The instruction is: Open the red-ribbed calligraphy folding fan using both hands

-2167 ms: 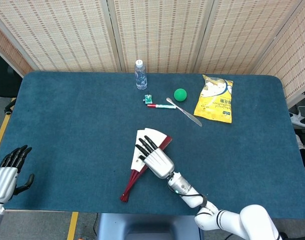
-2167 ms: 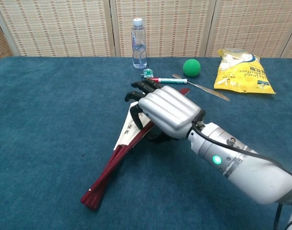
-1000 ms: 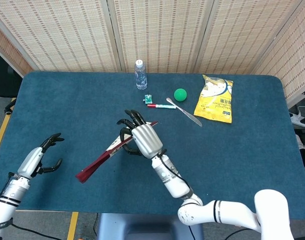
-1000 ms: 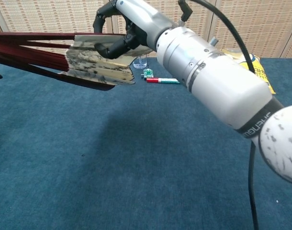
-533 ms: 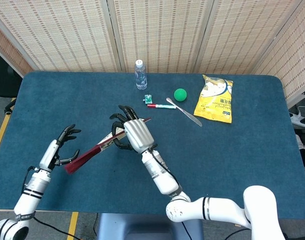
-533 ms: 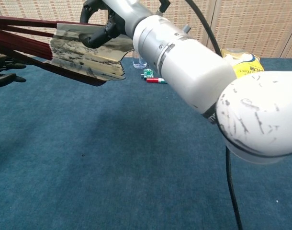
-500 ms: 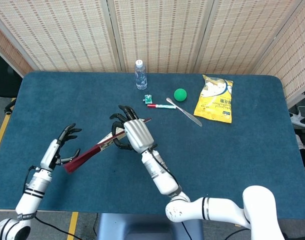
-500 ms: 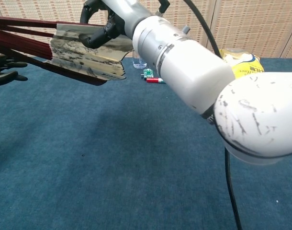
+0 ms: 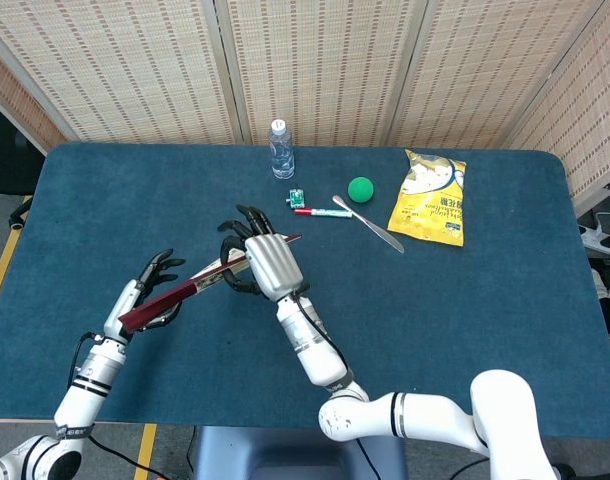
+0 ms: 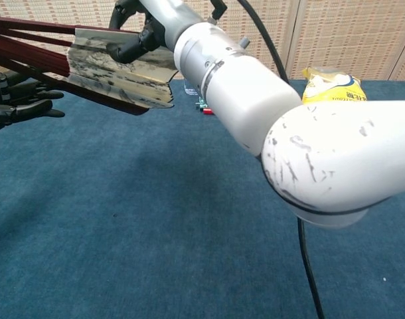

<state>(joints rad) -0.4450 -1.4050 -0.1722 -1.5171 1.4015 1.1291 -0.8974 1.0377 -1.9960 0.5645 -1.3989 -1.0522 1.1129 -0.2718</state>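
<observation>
My left robot hand (image 9: 148,290) is spread at the rib end of the fan (image 9: 200,282), not yet gripping. My right robot hand (image 9: 257,262) clasps the paper end, above the counter (image 9: 465,300). Left should pinch one outer rib firmly before spreading.

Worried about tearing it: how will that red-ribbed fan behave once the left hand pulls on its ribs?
The fan probably pivots stiffly: its red ribs look rigid, while the printed paper leaf looks thin and creased, so likely tearable. The right hand holds it aloft alone, suggesting it is light. The left hand sits at the rib ends.
</observation>
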